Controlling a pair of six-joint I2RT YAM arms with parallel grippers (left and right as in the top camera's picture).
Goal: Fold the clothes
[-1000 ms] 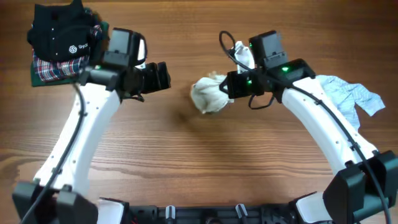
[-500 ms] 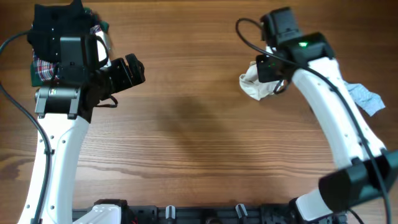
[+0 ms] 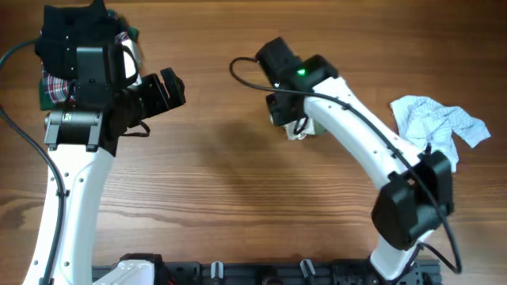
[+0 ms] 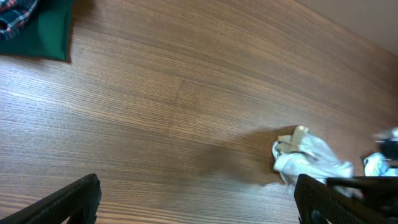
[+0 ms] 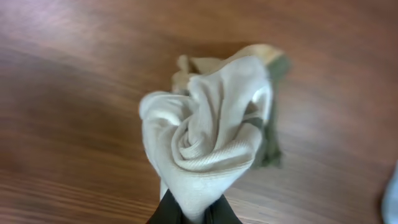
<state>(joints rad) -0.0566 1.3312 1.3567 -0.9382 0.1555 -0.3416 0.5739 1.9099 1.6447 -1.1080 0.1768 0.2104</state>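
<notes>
wood-grain table point(image 3: 230, 206), overhead and both wrist views. far left, at the back edge: a stack of folded clothes point(image 3: 75, 47), with a black garment bearing a white logo on top and plaid and green layers beneath; judged to be finished work. just right of the stack, the left fingers point(image 3: 170, 89) hang above bare table, spread wide and holding nothing; the left wrist view shows only wood between the two tips. centre: the right fingers point(image 5: 193, 214) are pinched shut on a cream ribbed garment point(image 5: 205, 143), bunched into a tight whorl with a darker olive band at one edge. from overhead this garment is mostly hidden under the right arm, with only a small pale patch showing. whether it rests on the table or hangs just above it cannot be told for certain. far right: a crumpled pale blue shirt point(image 3: 432, 123), unfolded, close beside the right arm.

step in hand, as judged: placing one unfolded item in the open middle of the table, with no fold yet made. the next move likely calls for setting the cream garment down and spreading it flat. the idle left fingers would need to take a second edge so the bunch can be drawn open, since a single pinch would leave it wadded. the shirt is yet to be folded.
</notes>
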